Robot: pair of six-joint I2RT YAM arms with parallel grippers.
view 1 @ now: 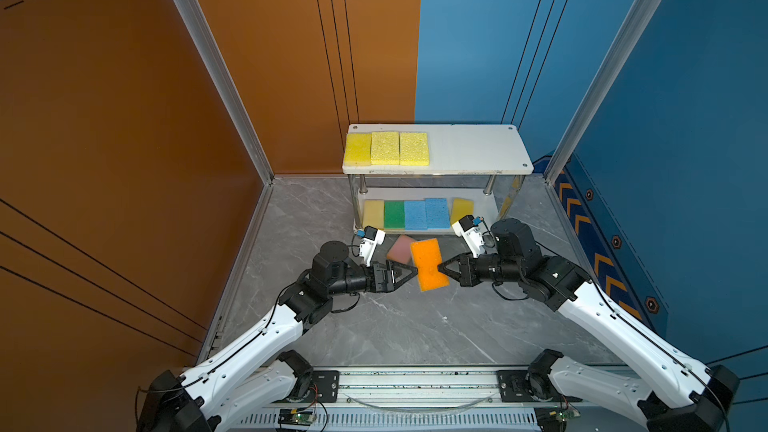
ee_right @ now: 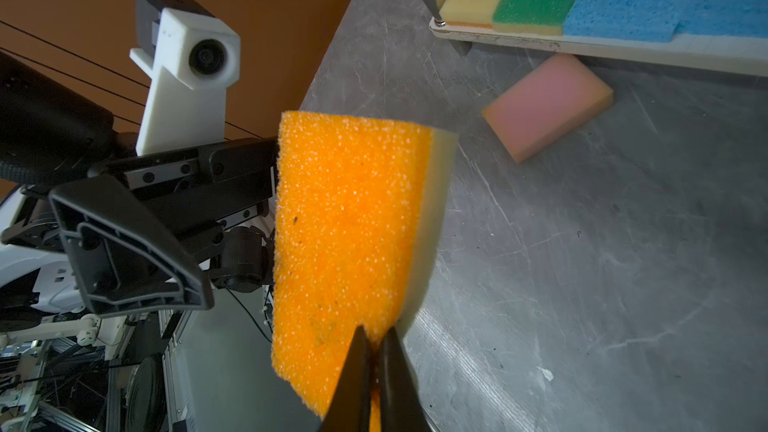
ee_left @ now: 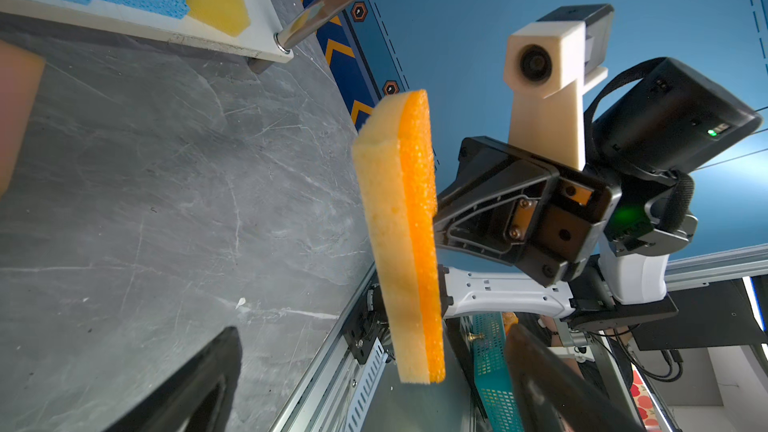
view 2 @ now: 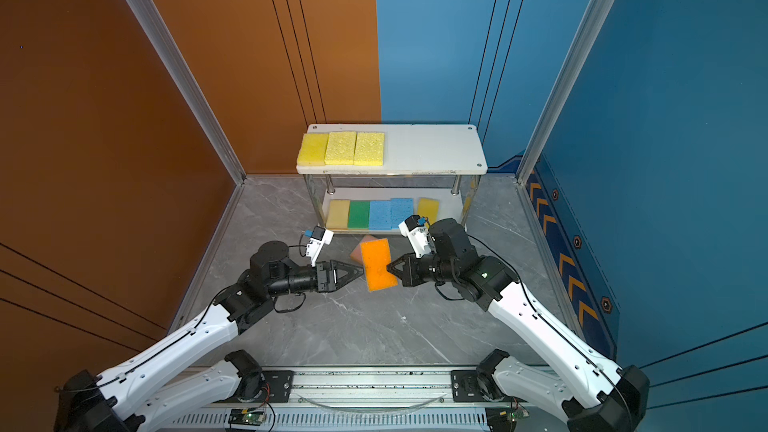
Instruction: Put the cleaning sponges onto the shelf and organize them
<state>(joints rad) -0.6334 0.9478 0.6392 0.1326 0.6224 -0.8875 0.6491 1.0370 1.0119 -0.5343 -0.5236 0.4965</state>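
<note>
Soft, light orange rectangular foam sponge [view 1: 428,257] dents mid-edge where the right pincer [view 1: 441,268] clamps it; left pincer [view 1: 412,271] gapes beside.

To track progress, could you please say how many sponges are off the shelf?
2: the orange sponge, pinched by the right end effector, and the pink sponge on the table before the shelf. More may be hidden.

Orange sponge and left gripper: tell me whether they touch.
Apart. The left wrist view shows the orange sponge between the left gripper's wide-open fingers, with clear gaps on both sides.
</note>
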